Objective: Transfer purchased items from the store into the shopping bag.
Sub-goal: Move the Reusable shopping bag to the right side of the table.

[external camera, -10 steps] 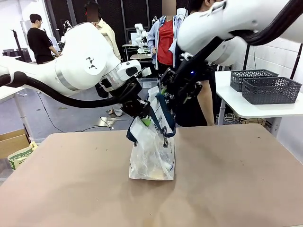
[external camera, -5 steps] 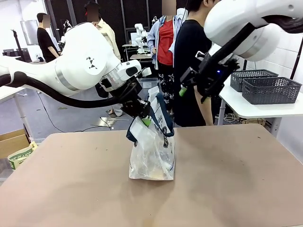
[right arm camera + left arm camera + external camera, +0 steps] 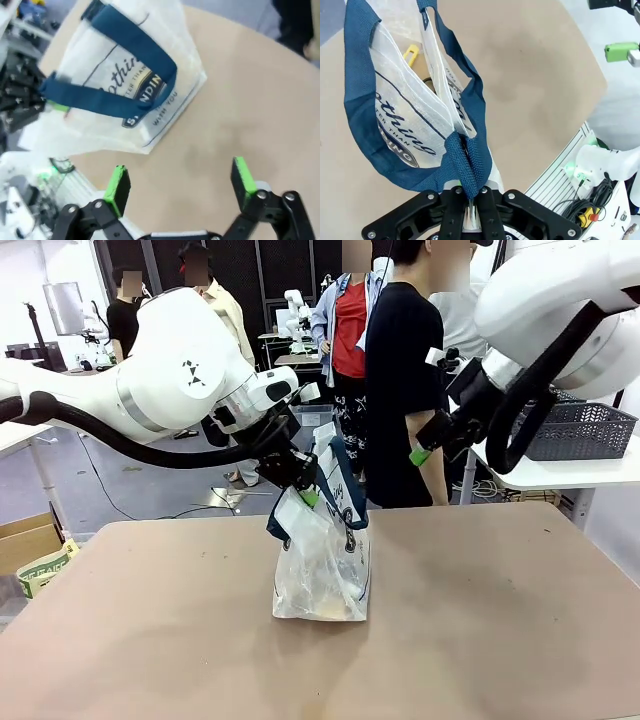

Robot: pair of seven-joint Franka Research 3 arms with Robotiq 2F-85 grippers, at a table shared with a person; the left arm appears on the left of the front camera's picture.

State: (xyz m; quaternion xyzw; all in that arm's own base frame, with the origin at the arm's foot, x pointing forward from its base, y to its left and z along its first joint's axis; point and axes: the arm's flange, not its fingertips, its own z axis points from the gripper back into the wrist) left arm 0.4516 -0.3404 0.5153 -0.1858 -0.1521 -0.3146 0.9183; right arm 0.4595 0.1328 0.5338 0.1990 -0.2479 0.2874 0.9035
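Front view: we see our left gripper point(image 3: 300, 483) pinching the navy handles of the shopping bag point(image 3: 322, 575), which stands mid-table with goods inside. Our right gripper point(image 3: 432, 443), fingers spread and empty, has swung away from the bag toward the grey baskets point(image 3: 578, 428), likely for another item.

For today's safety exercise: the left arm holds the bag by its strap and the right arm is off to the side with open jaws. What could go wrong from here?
1. The left gripper pinches just a bunched strap; it might slip and the bag slump over.
2. The bag looks limp, so its mouth may close.
3. The right gripper hangs close to a person; a swing could hit them.
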